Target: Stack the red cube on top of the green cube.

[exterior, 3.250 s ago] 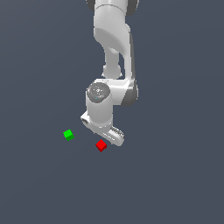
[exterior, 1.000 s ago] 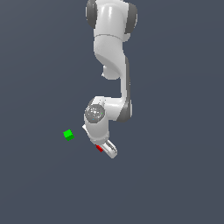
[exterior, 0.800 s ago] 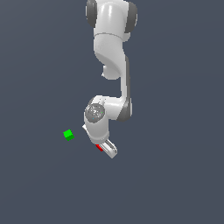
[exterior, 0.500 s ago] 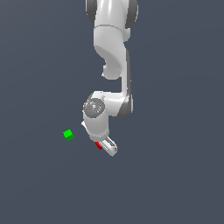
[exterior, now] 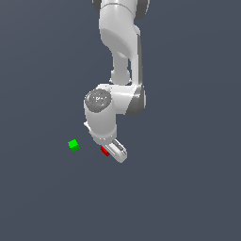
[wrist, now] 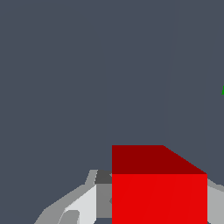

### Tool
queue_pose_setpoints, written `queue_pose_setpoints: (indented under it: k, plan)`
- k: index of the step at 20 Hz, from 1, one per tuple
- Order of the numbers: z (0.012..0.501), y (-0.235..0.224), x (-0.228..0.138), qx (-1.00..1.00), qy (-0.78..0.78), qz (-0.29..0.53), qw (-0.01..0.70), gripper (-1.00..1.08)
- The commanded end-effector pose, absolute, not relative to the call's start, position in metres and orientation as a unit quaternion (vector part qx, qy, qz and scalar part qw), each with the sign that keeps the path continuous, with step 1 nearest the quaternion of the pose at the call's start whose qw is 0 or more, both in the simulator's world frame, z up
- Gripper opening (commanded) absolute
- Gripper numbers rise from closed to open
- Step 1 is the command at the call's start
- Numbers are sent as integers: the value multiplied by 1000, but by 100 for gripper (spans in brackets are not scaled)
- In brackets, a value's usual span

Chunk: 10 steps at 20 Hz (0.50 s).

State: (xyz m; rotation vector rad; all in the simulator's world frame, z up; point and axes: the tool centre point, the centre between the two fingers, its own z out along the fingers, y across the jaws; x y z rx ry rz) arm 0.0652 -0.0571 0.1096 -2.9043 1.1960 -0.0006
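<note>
Arm links descend from the top of the exterior view, bend at a grey elbow joint and end in a white wrist tipped down over the dark desk (exterior: 188, 188). Its claw (exterior: 109, 151) is pinching the red cube (exterior: 105, 151), which shows as a small red patch beside a white finger; in the wrist view the red cube (wrist: 159, 188) sits clamped between the pale fingers (wrist: 83, 203). Green cube (exterior: 74, 145) lies on the desk toward the exterior view's left, apart from the claw.
</note>
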Motion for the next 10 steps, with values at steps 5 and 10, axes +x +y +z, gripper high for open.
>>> queue_pose_setpoints:
  k: [5,10]
  plan:
    - [119,-57,66,-925,381,0,0,-100]
    - [116,-67,62,-925,381,0,0,-100]
